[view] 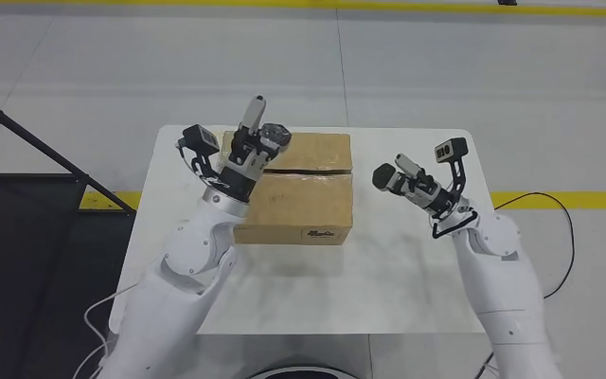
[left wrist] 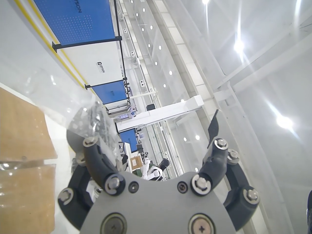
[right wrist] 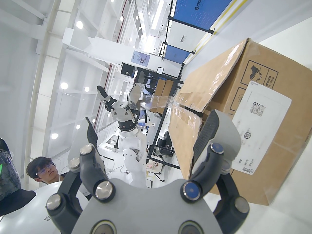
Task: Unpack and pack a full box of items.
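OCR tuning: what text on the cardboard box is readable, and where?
"No Step": beside the boot pictogram on the side of the cardboard box.
White label on that side: QR code and small print, too small to read.
Dark mark by the box's near edge, top view: too blurred.

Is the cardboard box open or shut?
Nearly shut: on the box, both top flaps stand a little raised, meeting along a dark seam.
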Available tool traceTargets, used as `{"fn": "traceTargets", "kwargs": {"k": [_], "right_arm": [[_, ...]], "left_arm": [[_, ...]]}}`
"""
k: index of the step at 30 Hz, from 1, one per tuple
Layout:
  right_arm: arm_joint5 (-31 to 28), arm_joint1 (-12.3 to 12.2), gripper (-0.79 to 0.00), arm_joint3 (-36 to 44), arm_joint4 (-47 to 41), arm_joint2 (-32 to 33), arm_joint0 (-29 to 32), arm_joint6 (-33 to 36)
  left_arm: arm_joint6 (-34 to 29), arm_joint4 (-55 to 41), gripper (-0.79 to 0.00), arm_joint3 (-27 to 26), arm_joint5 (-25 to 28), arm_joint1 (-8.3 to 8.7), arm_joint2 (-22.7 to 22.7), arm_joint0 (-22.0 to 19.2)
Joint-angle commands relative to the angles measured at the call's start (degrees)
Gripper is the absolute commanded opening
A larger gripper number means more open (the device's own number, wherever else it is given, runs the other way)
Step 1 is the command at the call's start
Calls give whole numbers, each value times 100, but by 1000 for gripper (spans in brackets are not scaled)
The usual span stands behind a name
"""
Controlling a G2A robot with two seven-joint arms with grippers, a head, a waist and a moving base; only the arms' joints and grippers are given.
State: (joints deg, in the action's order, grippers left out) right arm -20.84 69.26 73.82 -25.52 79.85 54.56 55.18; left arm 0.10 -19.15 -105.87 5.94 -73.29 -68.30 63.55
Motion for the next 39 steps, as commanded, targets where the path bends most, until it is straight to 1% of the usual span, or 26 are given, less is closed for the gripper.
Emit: {"fn": "traceTargets", "kwargs": {"k": [1, 12, 27, 39], "right_arm": [[-1, -13, 0, 15, -10, 31, 28, 8], [-66, -87, 0, 30, -87, 212, 190, 66], [-134, -175, 0, -84, -203, 392, 281, 188], [-209, -241, 0, -160, -299, 508, 374, 276]], "left_arm": [[12, -16, 0, 67, 11, -23, 56, -44], [158, -81, 0, 571, 96, -182, 396, -398], [449, -68, 0, 1317, 321, -455, 950, -849], [550, 12, 0, 1832, 424, -670, 1285, -1094]]}}
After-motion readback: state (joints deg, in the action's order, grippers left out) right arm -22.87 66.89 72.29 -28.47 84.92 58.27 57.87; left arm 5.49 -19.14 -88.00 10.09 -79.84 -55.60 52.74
